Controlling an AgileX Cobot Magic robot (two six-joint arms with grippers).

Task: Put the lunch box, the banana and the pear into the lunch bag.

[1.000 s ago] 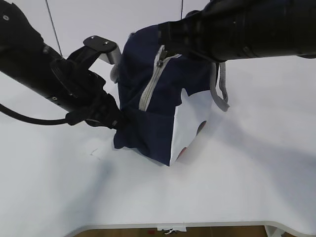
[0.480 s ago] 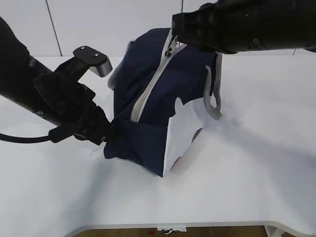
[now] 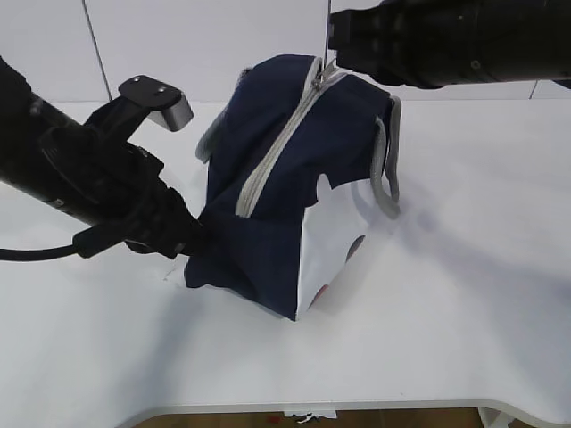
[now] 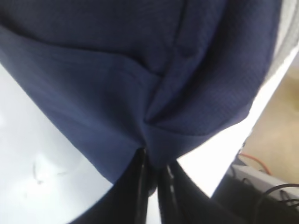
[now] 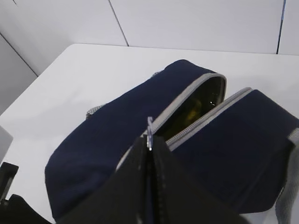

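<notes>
Lunch bag (image 3: 277, 205) stands on the white table (image 3: 428, 339), navy fabric, tilted so its top leans toward the far side; a white end panel (image 3: 326, 241) faces the camera, with a small red patch showing at its lower edge. Left gripper (image 3: 198, 239) sits low at the bag's near-left bottom corner, fingers pressed nearly together on a fold of the navy fabric; the left wrist view shows the cloth (image 4: 154, 116) bunched into a crease running right down between the two dark fingers (image 4: 140, 186). Right gripper (image 3: 328, 64) is high at the top of the bag, jaws closed tight on the small metal zipper pull (image 5: 149, 133), which sticks up from between the fingertips in the right wrist view. Grey zipper (image 3: 272, 147) runs from that pull down the near face of the bag and looks closed there; beyond the pull, in the right wrist view, the two zipper tapes part and leave a dark opening (image 5: 203, 100) with something dim and yellowish inside, too dark to identify. Grey strap handle (image 3: 385, 169) hangs in a loop on the bag's right side. Lunch box, banana and pear cannot be made out in any view
</notes>
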